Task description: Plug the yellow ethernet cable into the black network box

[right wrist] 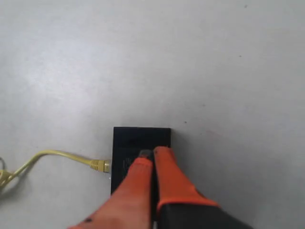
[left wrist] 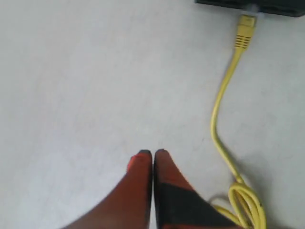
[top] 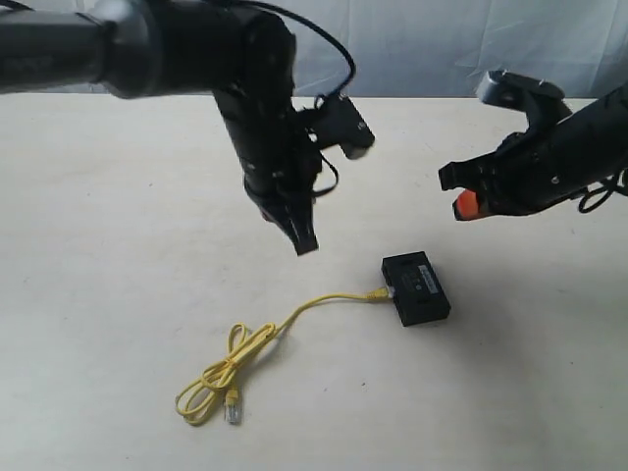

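Note:
The black network box [top: 416, 287] lies flat on the table, right of centre. One end of the yellow ethernet cable [top: 314, 304] sits in the box's left side [left wrist: 246, 26]; its other end, a clear plug [top: 234, 409], lies loose by a small loop at the front left. My left gripper [top: 304, 238] hangs shut and empty above the table, up and left of the box, its fingertips [left wrist: 143, 157] pressed together. My right gripper [top: 461, 196] is raised above and right of the box [right wrist: 141, 138], shut with nothing in it [right wrist: 153, 153].
A pale cloth backdrop [top: 442, 39] closes off the far edge of the white table [top: 98, 294]. The cable's loop [left wrist: 248, 202] lies on the table, in front of and below the left gripper's fingers.

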Available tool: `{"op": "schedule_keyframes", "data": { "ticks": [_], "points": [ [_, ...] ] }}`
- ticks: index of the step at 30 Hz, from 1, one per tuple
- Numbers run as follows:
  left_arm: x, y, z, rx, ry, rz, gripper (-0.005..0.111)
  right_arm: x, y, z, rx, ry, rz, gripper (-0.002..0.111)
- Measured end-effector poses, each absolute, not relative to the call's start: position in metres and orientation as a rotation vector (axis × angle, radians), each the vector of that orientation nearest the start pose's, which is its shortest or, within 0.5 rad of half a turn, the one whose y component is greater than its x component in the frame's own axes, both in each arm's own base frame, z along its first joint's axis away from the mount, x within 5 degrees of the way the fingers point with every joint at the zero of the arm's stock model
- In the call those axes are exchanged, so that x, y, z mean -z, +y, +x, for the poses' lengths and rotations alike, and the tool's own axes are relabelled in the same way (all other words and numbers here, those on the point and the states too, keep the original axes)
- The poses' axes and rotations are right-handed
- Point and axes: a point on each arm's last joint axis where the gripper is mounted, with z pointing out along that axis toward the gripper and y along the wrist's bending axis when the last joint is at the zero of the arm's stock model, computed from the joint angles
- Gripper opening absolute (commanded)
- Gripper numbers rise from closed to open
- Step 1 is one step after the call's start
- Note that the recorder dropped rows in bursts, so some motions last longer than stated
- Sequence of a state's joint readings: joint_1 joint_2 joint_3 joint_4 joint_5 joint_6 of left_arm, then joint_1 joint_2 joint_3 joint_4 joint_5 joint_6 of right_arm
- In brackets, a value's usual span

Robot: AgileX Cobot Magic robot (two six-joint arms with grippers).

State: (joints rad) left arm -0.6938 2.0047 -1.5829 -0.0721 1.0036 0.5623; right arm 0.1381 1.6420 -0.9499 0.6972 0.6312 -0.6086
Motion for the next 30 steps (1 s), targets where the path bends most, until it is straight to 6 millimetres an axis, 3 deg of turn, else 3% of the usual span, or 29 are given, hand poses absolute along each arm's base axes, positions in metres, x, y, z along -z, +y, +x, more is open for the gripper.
{"op": "schedule_keyframes", "data": {
  "ticks": [7, 12, 15, 19, 25, 30],
  "points": [
    [-0.271, -0.21, 0.336, 0.135, 2.566, 1.191, 0.0, -0.253, 0.061, 0.263, -0.379, 2.528, -0.352, -0.001],
    [-0.307, -0.169, 0.327, 0.147, 2.546, 0.934, 0.0, -0.281, 0.05, 0.221, -0.274, 2.38, -0.362, -0.001],
    [-0.327, -0.148, 0.312, 0.157, 2.482, 0.81, 0.0, -0.297, 0.044, 0.192, -0.24, 2.258, -0.357, -0.001],
    [-0.348, -0.125, 0.276, 0.171, 2.335, 0.703, 0.0, -0.313, 0.036, 0.151, -0.201, 2.08, -0.344, -0.001],
    [-0.351, -0.098, 0.213, 0.219, 2.166, 0.621, 0.0, -0.322, 0.027, 0.094, -0.166, 1.857, -0.334, -0.001],
    [-0.341, -0.078, 0.169, 0.231, 2.025, 0.569, 0.0, -0.313, 0.022, 0.058, -0.157, 1.725, -0.324, -0.001]
  ]
}}
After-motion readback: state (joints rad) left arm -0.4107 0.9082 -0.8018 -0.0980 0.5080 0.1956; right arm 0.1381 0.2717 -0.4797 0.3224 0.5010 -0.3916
